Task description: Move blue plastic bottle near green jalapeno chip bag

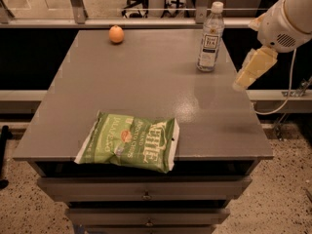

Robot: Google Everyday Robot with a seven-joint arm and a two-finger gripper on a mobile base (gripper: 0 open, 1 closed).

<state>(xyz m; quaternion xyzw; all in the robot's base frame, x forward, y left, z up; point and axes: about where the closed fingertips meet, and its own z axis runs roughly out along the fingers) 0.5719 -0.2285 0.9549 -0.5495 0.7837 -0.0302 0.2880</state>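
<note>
bottle: tall clear plastic bottle with white screw cap and white dark-print label (210, 38), upright, upper right of frame, near the far right corner of the surface
chip bag: flat green crinkly chip bag with white "Kettle" lettering (129, 141), lying flat at lower left-centre, at the near edge of the surface, well apart from the bottle
pincer: cream-yellow pincer (242, 81) on a bulky white arm (287, 21), right side of frame, angled down-left, hanging over the right edge of the surface, just right of and lower in frame than the bottle, not touching it
pincer state: spread or pressed together, not readable from this angle; nothing held
surface: flat grey tabletop (146, 82) with grey drawers (146, 195) underneath
fruit: small round orange fruit (116, 34), upper left of frame, near the far edge, well apart from the bottle and bag
</note>
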